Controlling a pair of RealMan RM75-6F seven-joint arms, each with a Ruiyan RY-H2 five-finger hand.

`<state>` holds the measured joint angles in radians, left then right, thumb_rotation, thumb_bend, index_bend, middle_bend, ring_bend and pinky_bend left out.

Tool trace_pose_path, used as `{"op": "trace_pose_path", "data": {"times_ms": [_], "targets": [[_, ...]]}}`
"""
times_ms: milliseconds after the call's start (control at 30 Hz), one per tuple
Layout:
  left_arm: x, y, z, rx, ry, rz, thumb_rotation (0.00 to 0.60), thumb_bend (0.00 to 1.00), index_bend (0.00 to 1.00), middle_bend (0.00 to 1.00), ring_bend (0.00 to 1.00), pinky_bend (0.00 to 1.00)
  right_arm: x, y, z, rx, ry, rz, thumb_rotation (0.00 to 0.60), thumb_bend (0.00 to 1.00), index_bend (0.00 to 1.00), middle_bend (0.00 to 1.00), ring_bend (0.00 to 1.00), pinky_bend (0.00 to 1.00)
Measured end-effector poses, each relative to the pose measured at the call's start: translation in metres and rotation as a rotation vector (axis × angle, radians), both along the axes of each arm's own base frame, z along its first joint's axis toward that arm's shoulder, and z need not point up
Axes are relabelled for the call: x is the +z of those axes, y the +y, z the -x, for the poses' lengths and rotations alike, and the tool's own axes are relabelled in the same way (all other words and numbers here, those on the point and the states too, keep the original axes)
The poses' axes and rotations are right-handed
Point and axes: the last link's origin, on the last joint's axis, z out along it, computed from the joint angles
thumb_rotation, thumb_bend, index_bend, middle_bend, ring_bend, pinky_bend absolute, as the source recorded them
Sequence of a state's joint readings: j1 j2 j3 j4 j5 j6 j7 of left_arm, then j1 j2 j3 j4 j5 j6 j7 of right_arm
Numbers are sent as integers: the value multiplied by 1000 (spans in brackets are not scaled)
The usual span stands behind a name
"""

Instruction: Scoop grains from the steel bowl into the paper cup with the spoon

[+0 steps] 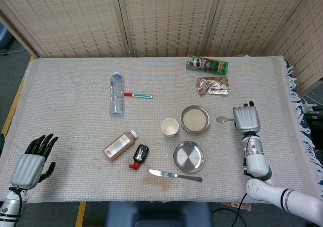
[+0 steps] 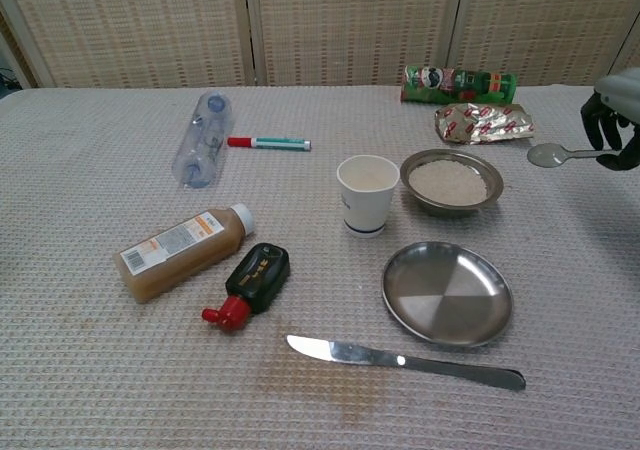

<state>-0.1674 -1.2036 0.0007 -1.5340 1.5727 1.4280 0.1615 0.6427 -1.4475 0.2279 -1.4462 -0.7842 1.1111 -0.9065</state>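
Observation:
The steel bowl (image 1: 195,119) (image 2: 451,180) holds pale grains and stands right of centre. Just to its left is the white paper cup (image 1: 170,127) (image 2: 367,194), upright. The spoon (image 1: 222,119) (image 2: 548,155) is held in the air to the right of the bowl, its bowl end pointing at the steel bowl. My right hand (image 1: 247,119) (image 2: 612,128) covers the spoon's handle and its fingers curl around it; the hand hides the handle's end. My left hand (image 1: 34,159) hovers over the front left of the table with fingers spread, holding nothing, far from everything.
An empty steel plate (image 1: 189,157) (image 2: 447,293) sits in front of the bowl, with a knife (image 1: 175,175) (image 2: 405,360) nearer the front edge. A brown bottle (image 1: 119,145), a small black bottle (image 1: 139,156), a clear bottle (image 1: 116,94), a pen (image 1: 138,95), a green can (image 1: 207,64) and a snack packet (image 1: 212,86) lie around.

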Motion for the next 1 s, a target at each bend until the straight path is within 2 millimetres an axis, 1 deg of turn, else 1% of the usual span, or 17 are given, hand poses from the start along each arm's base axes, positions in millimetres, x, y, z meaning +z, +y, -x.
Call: {"op": "trace_pose_path", "data": {"times_ms": [133, 267, 367, 667, 1000], "targets": [[-1, 0, -1, -8, 0, 6, 600, 432, 0, 0, 0, 119, -5, -15, -24, 36, 71, -9, 600, 330, 712, 549, 338, 218], [1, 1, 0, -5, -4, 12, 600, 432, 0, 0, 0, 120, -20, -32, -53, 65, 131, -18, 600, 330, 712, 549, 338, 218], [3, 3, 2, 2, -10, 3, 600, 432, 0, 0, 0, 120, -31, -40, -64, 62, 160, -23, 600, 330, 712, 549, 338, 218], [6, 3, 2, 2, -15, 0, 600, 433, 0, 0, 0, 120, -59, -50, -74, 68, 251, -55, 600, 332, 699, 549, 338, 218], [6, 4, 3, 5, -11, -2, 600, 432, 0, 0, 0, 120, -82, -49, -81, 87, 299, -99, 600, 332, 697, 549, 338, 218]]}}
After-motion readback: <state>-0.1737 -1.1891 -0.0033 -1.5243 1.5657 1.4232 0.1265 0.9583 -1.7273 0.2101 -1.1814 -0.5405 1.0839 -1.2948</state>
